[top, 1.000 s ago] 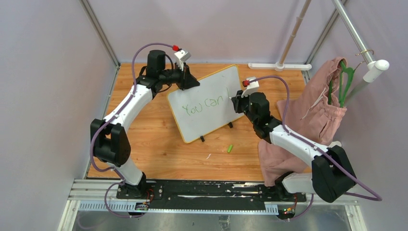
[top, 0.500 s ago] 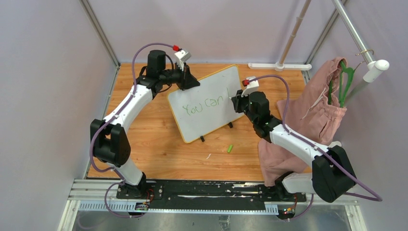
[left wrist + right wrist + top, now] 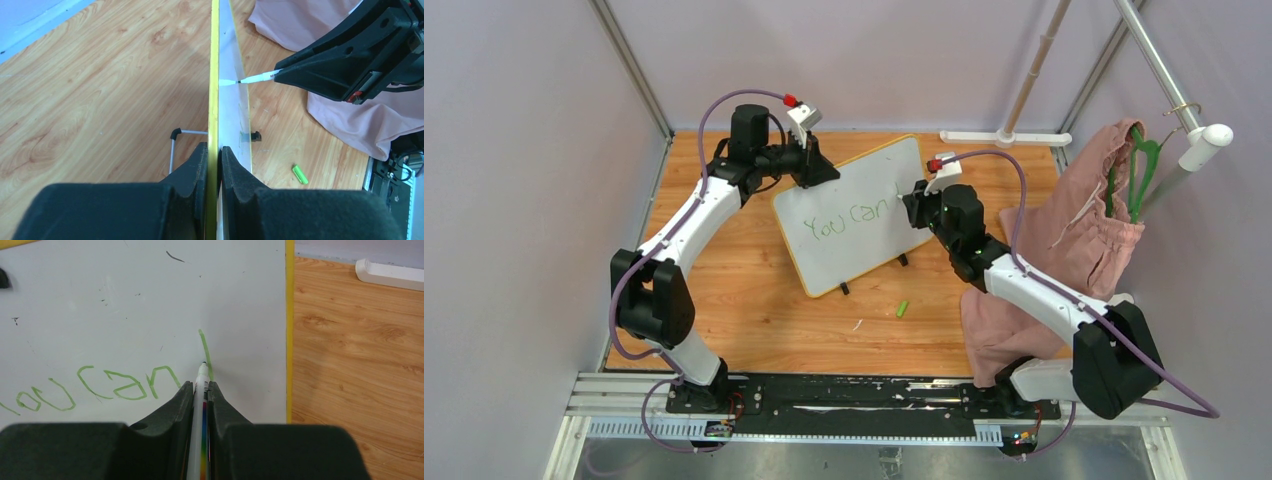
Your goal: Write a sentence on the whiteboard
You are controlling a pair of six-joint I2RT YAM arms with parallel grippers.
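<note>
Here, the left gripper (image 3: pixel 214 150) is seen pinched onto the yellow rim of the board (image 3: pixel 856 255), at its upper left edge. The board is thereby propped tilted on its feet in the middle of the table (image 3: pixel 754 300). That clamp should be held firm, so that the surface is not pushed away under the pen's pressure.

On the board, the green lettering (image 3: pixel 100 387) reads "You can", with one upright stroke (image 3: pixel 205 352) set to its right. The stroke is probably the start of the next word. Little room is left before the right rim, so what follows would be better kept small or set on a second line beneath.

The marker (image 3: pixel 202 371) is pinched between the closed jaws of the right gripper (image 3: pixel 200 386), its tip touching the board just left of the stroke, partway up. Light, even contact is called for, and the tip should be lifted clear between letters. A green cap (image 3: pixel 903 309) lies apart on the table, near the board's feet.
</note>
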